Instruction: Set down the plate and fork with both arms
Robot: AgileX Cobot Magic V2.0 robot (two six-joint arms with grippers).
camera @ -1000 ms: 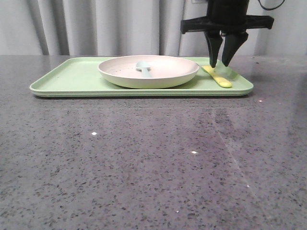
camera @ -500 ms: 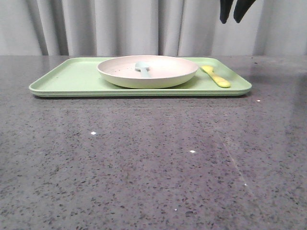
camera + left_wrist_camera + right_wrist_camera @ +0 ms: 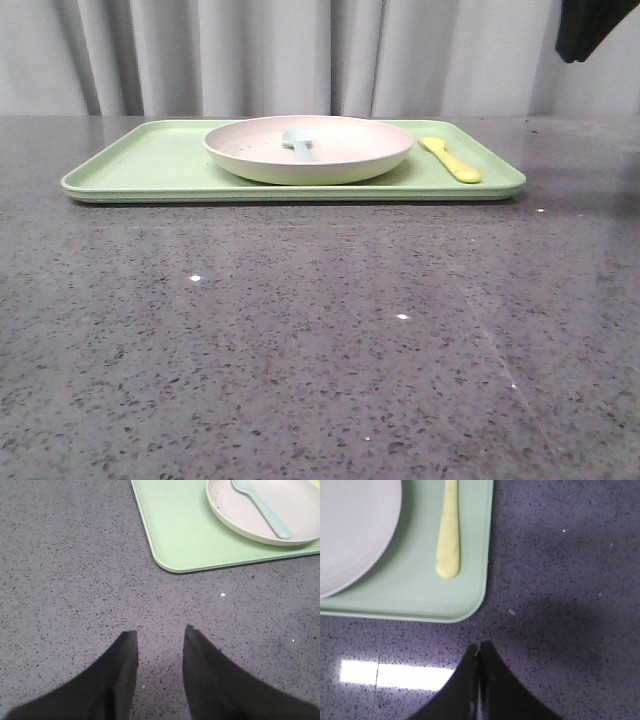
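Right wrist view shows my right claw (image 3: pixel 480 652), tips pressed together and empty, over bare bench (image 3: pixel 560 570) just off the tray (image 3: pixel 420 600) corner, the fork (image 3: pixel 448 535) lying beyond it on the tray, long axis pointing away, beside the plate (image 3: pixel 350 530).

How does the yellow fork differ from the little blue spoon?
The fork is bright yellow; the spoon is pale blue. The fork lies straight on the green tray, beside the plate, while the spoon rests inside the plate. Both are small and lie free; no gripper touches either.
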